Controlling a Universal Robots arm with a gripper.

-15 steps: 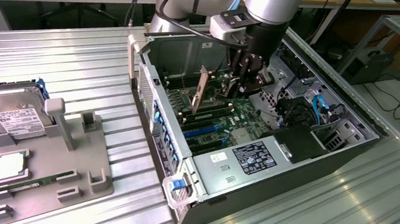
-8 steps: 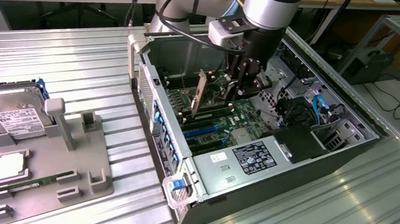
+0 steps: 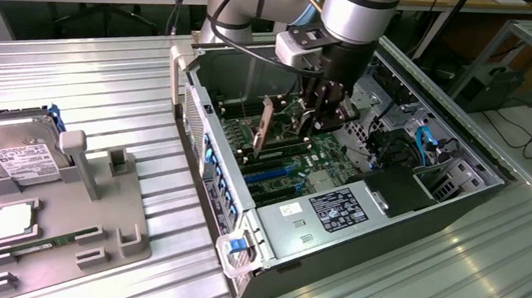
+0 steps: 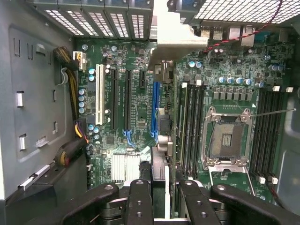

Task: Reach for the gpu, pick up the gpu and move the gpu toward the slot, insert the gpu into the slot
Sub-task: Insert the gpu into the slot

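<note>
Exterior view: one gpu (image 3: 265, 126) in gripper (image 3: 307, 127) above one slot (image 4: 153, 110).

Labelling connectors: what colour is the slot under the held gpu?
Blue; the slot shows best in the wrist view.

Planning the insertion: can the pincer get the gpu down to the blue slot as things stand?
Probably yes: the pincer holds the gpu upright inside the open case, and the slot beneath looks unobstructed.

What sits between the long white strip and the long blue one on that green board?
In the wrist view, two long black slots and one short black slot lie between the white slot and the blue slot.
</note>
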